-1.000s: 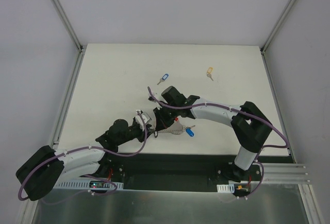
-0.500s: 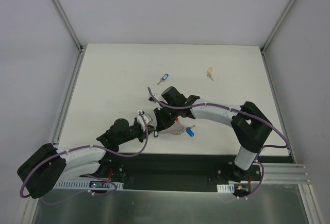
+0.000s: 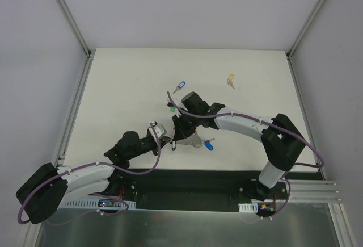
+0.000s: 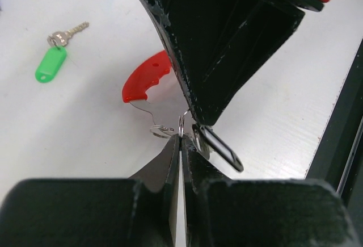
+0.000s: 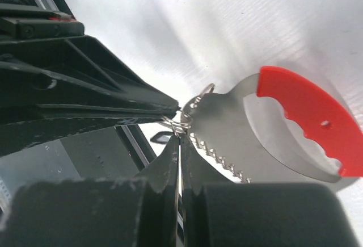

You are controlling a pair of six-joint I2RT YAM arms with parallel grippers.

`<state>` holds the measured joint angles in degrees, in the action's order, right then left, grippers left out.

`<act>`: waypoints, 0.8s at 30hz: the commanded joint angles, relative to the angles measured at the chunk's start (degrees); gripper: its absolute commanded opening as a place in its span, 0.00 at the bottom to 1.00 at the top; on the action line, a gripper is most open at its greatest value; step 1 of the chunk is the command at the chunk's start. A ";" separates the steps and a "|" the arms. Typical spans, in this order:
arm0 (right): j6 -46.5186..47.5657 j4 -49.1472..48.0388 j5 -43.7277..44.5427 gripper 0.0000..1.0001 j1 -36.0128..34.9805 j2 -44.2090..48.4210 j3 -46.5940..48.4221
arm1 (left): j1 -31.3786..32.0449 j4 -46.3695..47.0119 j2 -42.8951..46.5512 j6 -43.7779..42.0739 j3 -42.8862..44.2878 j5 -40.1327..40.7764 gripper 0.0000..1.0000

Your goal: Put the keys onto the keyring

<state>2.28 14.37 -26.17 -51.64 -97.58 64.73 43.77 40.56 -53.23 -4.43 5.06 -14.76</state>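
Note:
The keyring (image 5: 309,116) is a red band joined to a grey ribbed strap (image 5: 227,164). It hangs off the table with my right gripper (image 5: 180,134) shut on the strap's end. A black-tagged key (image 4: 218,147) hangs from a small wire ring there, and my left gripper (image 4: 181,138) is shut on that ring. The two pairs of tips meet nose to nose, left gripper (image 3: 169,139) against right gripper (image 3: 180,135). A blue key (image 3: 209,144) dangles by the keyring (image 3: 194,139). The keyring's red band (image 4: 146,76) also shows in the left wrist view.
A green key (image 4: 51,62) lies on the white table, the same green key (image 3: 172,109) showing just beyond the grippers. Farther back lie a blue key (image 3: 180,86) and a yellow key (image 3: 230,79). The table's dark front edge (image 4: 340,145) is close on the near side of the left gripper.
My left gripper has closed onto the wire ring and edged toward the right gripper. The right arm shifted slightly away from me, uncovering the green key.

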 commanded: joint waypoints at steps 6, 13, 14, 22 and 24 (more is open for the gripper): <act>-3.59 2.15 1.74 0.01 4.00 1.87 -4.08 | -0.17 5.67 5.24 0.82 -1.28 0.61 0.00; -2.64 0.75 1.56 0.01 3.74 4.32 -4.35 | -0.09 5.59 5.33 2.22 -1.81 0.18 0.00; -2.55 1.36 1.83 0.01 3.65 4.76 -4.09 | -0.17 5.50 4.90 2.40 -1.89 -0.09 0.00; 0.63 -1.35 -0.98 0.13 2.86 7.57 -4.07 | -0.17 5.41 4.98 2.49 -1.72 -1.23 0.00; -0.26 -5.04 -1.86 0.26 3.03 8.72 -5.48 | -0.17 5.32 5.16 2.67 -1.63 -1.23 0.00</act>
<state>2.24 15.18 -25.50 -48.58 -93.36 60.29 43.79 41.82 -48.51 -2.35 3.09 -14.55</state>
